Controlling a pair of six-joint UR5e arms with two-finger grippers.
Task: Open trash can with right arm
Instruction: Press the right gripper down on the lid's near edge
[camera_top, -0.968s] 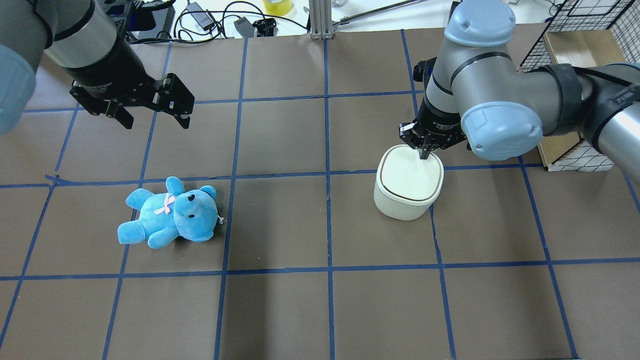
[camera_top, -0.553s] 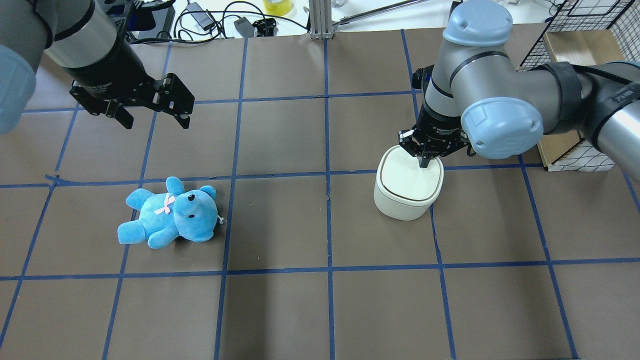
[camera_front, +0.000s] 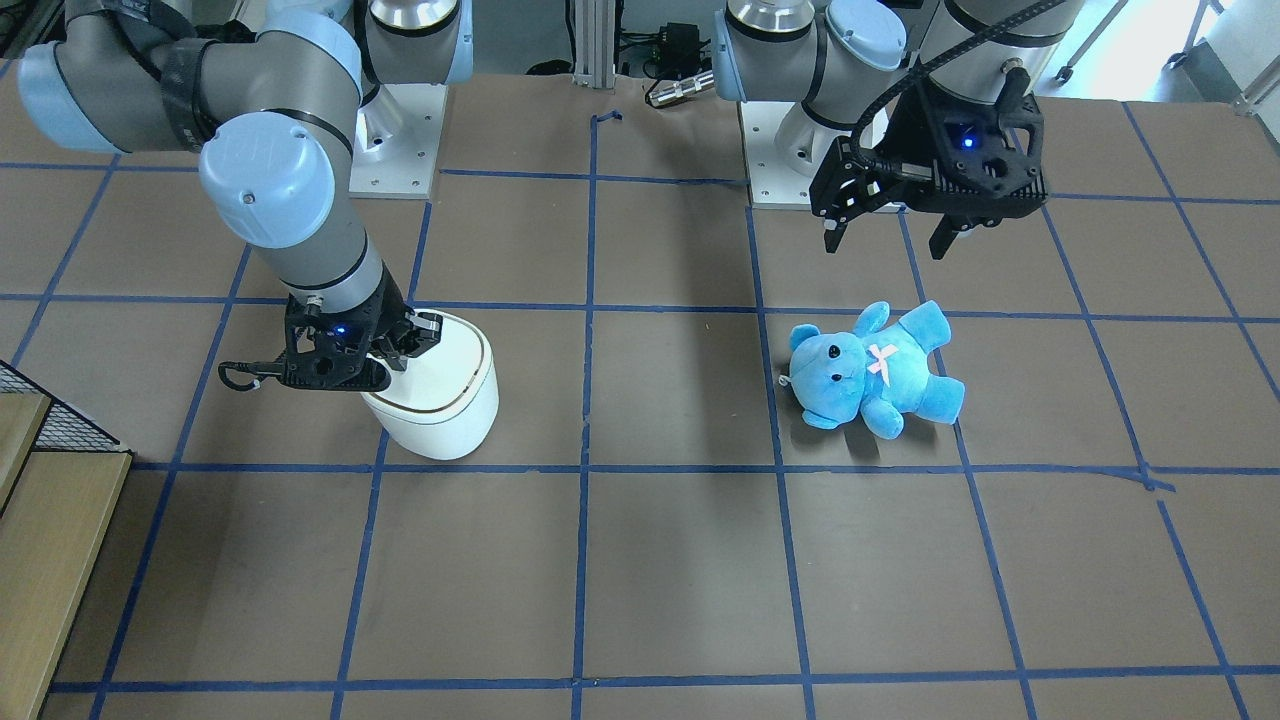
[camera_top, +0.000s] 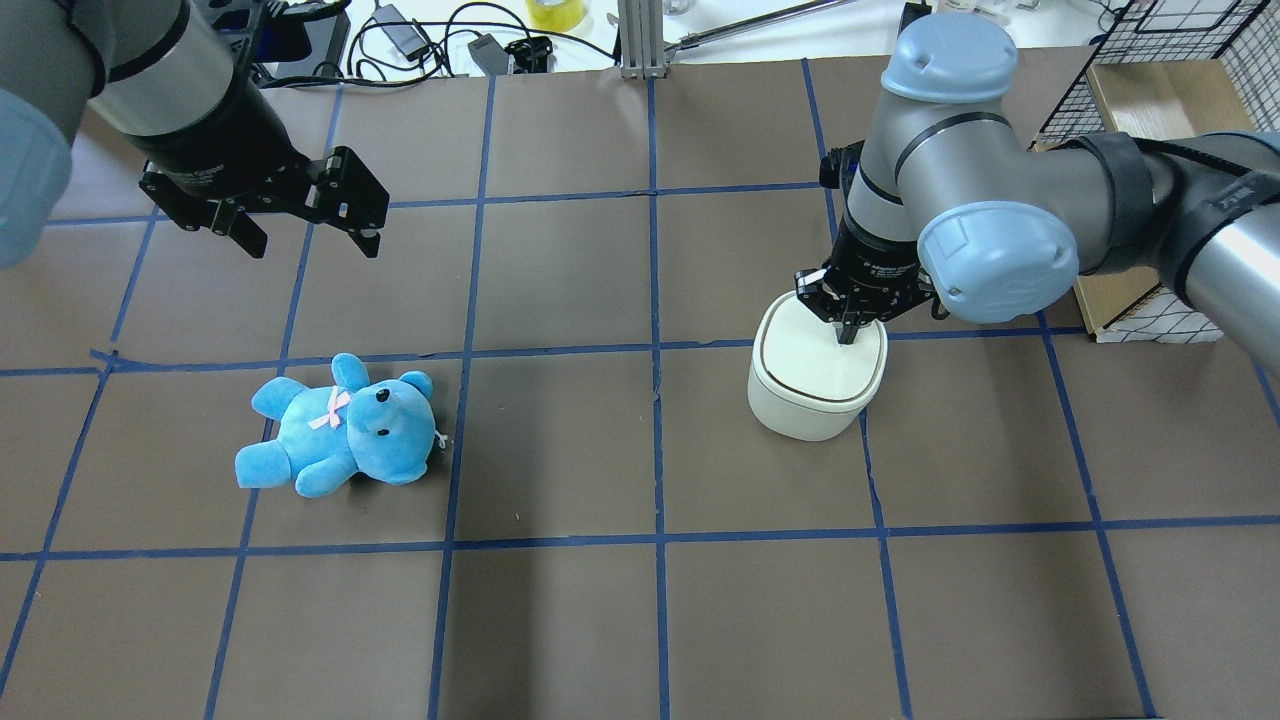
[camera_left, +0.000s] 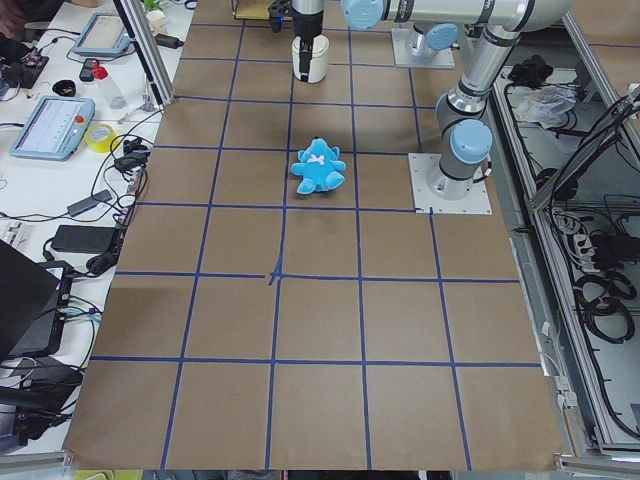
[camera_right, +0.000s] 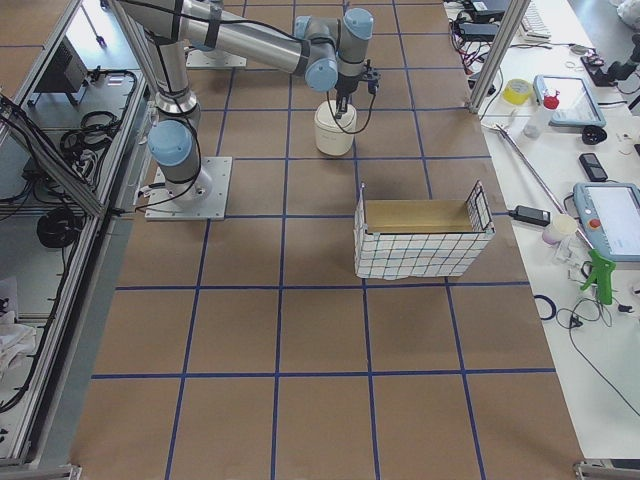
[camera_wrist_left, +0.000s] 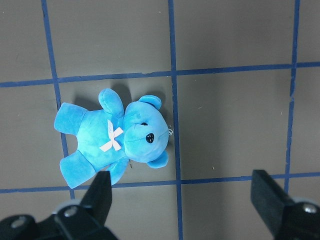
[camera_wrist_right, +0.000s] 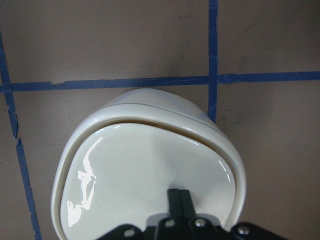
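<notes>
The white trash can (camera_top: 800, 405) stands on the right half of the table. Its flat lid (camera_top: 805, 360) has a thin tan ring around the edge. My right gripper (camera_top: 845, 337) is shut and points straight down, its tips on the lid near the back edge. In the right wrist view the shut fingers (camera_wrist_right: 178, 197) touch the glossy lid (camera_wrist_right: 145, 165), and a thin tan line shows along the lid's far rim. The front view shows the gripper (camera_front: 398, 360) over the can (camera_front: 440, 420). My left gripper (camera_top: 312, 245) is open and empty, high above the table.
A blue teddy bear (camera_top: 340, 425) lies on the left half, below the left gripper; it also shows in the left wrist view (camera_wrist_left: 115, 140). A wire basket lined with cardboard (camera_top: 1150, 100) stands at the far right behind the right arm. Cables lie past the table's back edge.
My right gripper has moved from the lid's back edge further onto the lid and lower. The left arm, the bear and the can have not moved.
</notes>
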